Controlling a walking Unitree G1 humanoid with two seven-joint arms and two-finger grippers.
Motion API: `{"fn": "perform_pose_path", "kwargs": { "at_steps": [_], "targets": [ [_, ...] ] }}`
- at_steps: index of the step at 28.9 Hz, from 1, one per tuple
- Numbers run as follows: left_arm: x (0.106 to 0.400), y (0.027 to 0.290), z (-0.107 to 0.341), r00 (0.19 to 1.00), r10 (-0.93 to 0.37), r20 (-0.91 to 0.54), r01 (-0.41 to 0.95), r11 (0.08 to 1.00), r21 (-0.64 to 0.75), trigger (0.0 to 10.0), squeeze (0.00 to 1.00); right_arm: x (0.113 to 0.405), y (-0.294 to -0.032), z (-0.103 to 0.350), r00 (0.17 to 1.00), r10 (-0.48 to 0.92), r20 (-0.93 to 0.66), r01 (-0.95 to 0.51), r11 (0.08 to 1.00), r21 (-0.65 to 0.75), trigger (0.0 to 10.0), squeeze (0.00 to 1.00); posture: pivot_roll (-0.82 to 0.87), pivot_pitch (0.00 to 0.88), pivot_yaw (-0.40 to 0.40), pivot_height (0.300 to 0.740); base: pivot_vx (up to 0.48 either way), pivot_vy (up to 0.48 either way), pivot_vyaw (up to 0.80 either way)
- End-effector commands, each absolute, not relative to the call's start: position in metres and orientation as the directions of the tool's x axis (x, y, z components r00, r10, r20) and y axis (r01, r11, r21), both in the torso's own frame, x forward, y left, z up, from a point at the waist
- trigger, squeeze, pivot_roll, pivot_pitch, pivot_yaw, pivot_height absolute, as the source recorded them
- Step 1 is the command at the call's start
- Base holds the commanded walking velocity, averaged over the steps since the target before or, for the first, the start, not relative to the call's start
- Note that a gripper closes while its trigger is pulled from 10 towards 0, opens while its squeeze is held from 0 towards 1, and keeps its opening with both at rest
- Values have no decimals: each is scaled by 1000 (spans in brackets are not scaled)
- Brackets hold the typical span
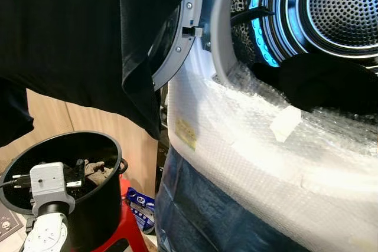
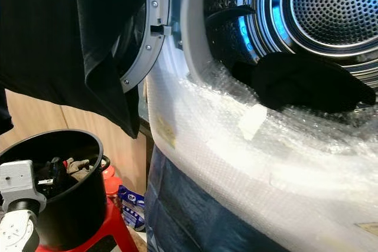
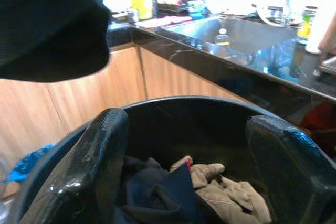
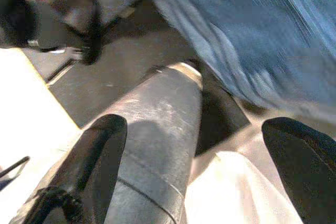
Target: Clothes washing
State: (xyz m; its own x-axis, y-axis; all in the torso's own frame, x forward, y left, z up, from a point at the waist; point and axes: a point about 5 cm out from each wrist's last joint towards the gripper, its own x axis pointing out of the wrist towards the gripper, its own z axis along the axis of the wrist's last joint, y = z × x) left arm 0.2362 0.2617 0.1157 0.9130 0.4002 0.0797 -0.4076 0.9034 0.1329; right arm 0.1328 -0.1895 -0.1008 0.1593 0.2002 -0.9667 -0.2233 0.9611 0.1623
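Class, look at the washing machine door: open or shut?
Open. The door is swung aside and the drum is exposed, a dark garment lying at its mouth.

Perforated shiny metal drum (image 1: 345, 4); glossy black plastic bucket (image 1: 100, 205); crinkly bubble wrap (image 1: 266, 157)

You see the black garment (image 1: 88, 33) cut off by the top edge, and it hides most of the washer door (image 1: 177, 45); the drum (image 2: 331, 10) runs out of the frame at the right; the right wrist view is blurred, so the blue cloth (image 4: 252, 30) stays unclear.
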Motion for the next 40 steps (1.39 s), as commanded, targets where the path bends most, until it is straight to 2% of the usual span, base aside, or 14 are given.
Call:
{"fn": "perform_pose_path", "kwargs": {
  "at_steps": [1,3,8,9,13,16,19,25,28,31,40],
  "targets": [
    [232,266,118,900,429,73,-435,893,116,10000,0,128,-201,-102,149,98,-984,-173,982,72,10000,0,124,0,-87,740,0,0,0],
    [231,269,118,895,443,61,-447,886,122,10000,0,127,-202,-103,153,55,-987,-156,987,31,10000,0,126,0,-86,740,0,0,0],
    [228,292,109,836,540,-95,-533,841,93,10000,0,124,-207,-105,149,-60,-987,-205,975,-90,10000,0,130,0,-88,740,0,0,0],
    [227,304,111,828,552,-99,-541,832,121,10000,0,126,-205,-104,163,-57,-985,-166,982,-85,10000,0,124,0,-88,740,0,0,0],
    [225,324,107,817,555,-158,-535,831,154,10000,0,130,-202,-104,177,-53,-983,-164,983,-82,10000,0,121,0,-94,740,0,0,0],
    [227,331,102,840,492,-231,-450,867,213,10000,0,134,-199,-103,187,-46,-981,-195,977,-82,10000,0,109,0,-99,740,0,0,0],
    [227,333,101,836,488,-252,-448,871,203,10000,0,136,-197,-102,192,-40,-981,-192,978,-77,10000,0,112,0,-107,740,0,0,0],
    [221,352,86,769,507,-389,-459,862,215,10000,0,138,-197,-102,198,-43,-979,-197,977,-82,10000,0,115,0,-116,740,0,0,0],
    [219,353,81,740,514,-433,-499,852,158,10000,0,140,-197,-101,204,-43,-978,-196,977,-84,10000,0,116,0,-119,740,0,0,0],
    [218,347,73,710,502,-494,-606,792,-67,10000,0,142,-197,-101,211,-45,-976,-216,972,-91,10000,0,117,0,-122,740,0,0,0],
    [233,318,65,741,386,-550,-562,804,-193,10000,0,146,-195,-99,221,-36,-975,-218,972,-85,10000,0,120,0,-126,740,0,0,0]
  ]
}}
